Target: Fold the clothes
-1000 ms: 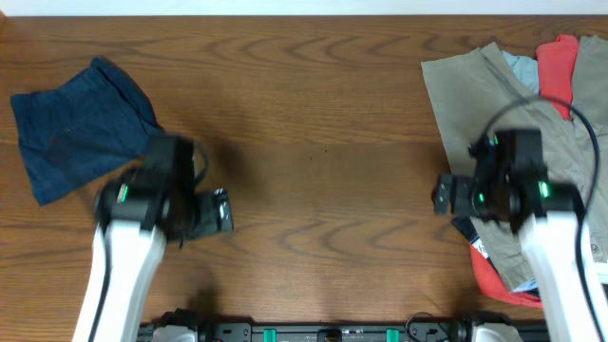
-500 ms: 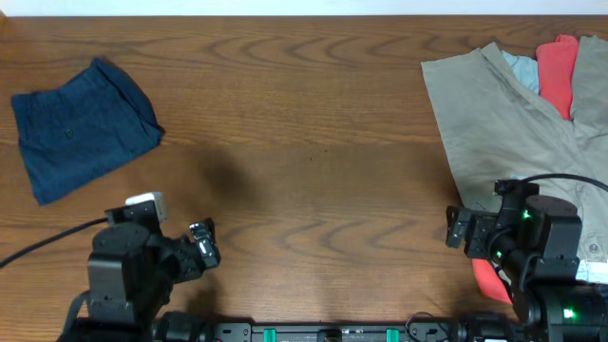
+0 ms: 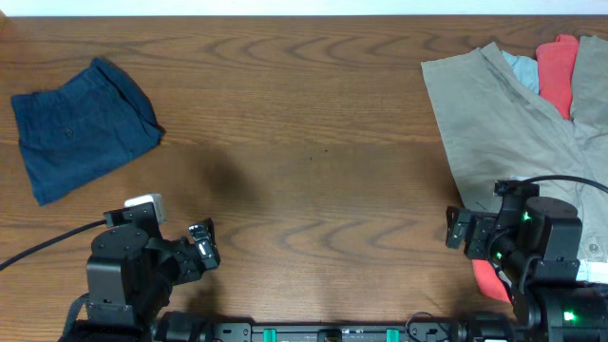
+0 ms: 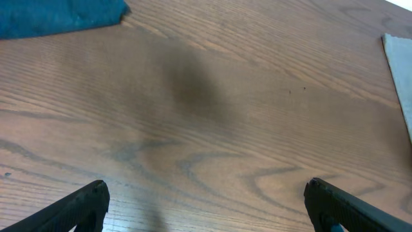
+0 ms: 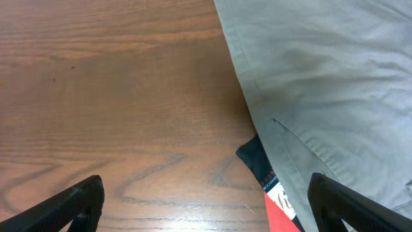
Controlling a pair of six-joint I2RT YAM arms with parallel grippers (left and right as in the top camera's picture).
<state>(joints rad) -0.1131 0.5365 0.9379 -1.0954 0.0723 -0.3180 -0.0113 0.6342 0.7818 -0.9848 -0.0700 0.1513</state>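
A folded dark blue garment [image 3: 84, 128] lies at the far left of the table; its edge shows at the top left of the left wrist view [image 4: 61, 14]. A pile of clothes lies at the right: a khaki garment [image 3: 503, 123] on top, with red [image 3: 557, 66] and light blue [image 3: 521, 68] pieces beside it. The right wrist view shows the khaki cloth [image 5: 322, 77] and a red and black garment [image 5: 273, 193] under it. My left gripper [image 4: 206, 200] is open and empty above bare wood. My right gripper [image 5: 206, 196] is open and empty at the pile's left edge.
The wooden table [image 3: 304, 142] stretches between the blue garment and the pile. Both arms sit low at the front edge, the left arm [image 3: 142, 266] and the right arm [image 3: 522, 247].
Both arms have drawn back from the clothes toward the front edge of the table. The blue garment lies uncovered at the left. Little moved in the last half second.
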